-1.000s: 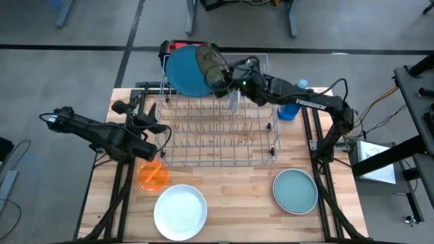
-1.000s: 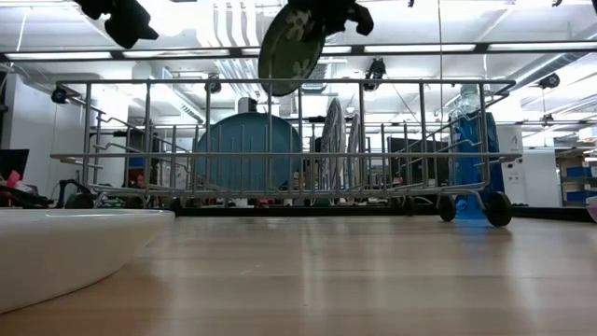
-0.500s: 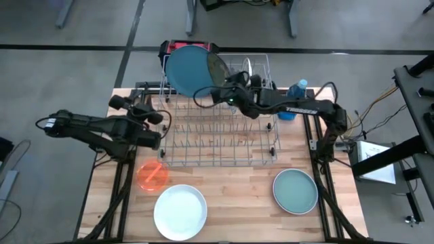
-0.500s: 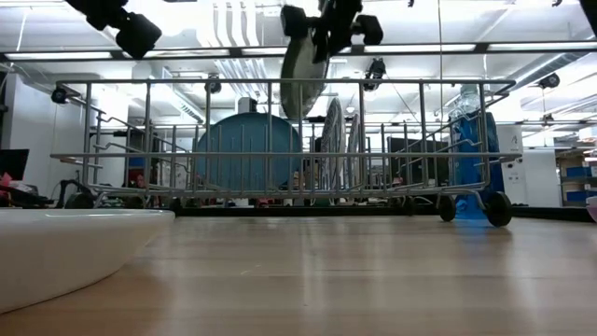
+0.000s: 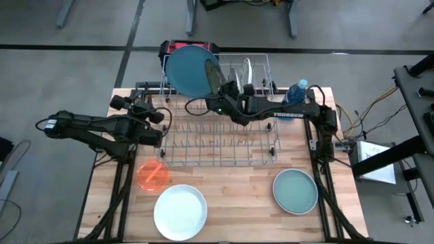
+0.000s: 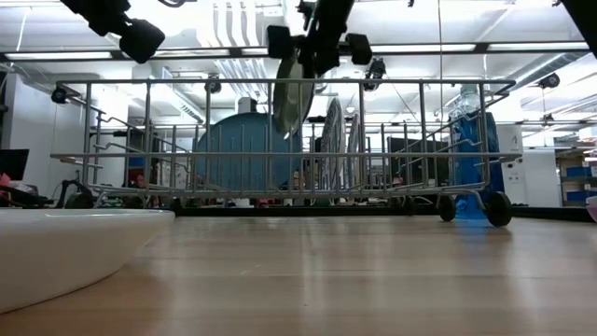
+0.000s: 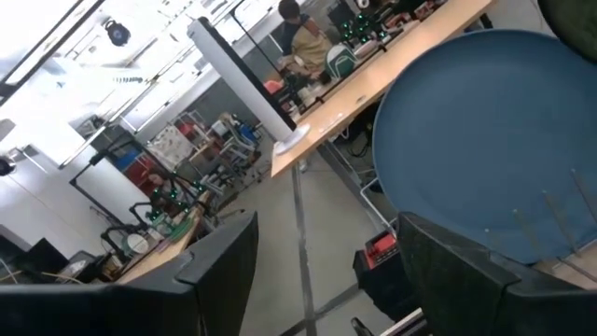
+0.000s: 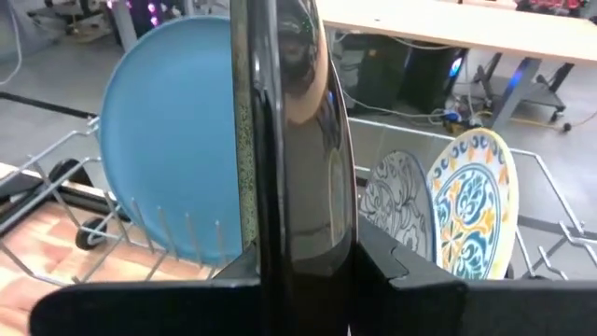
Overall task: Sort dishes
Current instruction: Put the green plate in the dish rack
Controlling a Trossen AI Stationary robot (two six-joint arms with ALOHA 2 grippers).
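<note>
Now my right gripper, pinching a dark plate by its edge, has swung in and turned it upright over the upper middle of the wire rack, just beside the big blue plate standing there. I judge slotting comes next. My left gripper, jaws spread and empty, has drawn back at centre left; the orange dish, white plate and teal plate wait along the bottom.

Dark plate on edge, beside upright blue plate.
</note>
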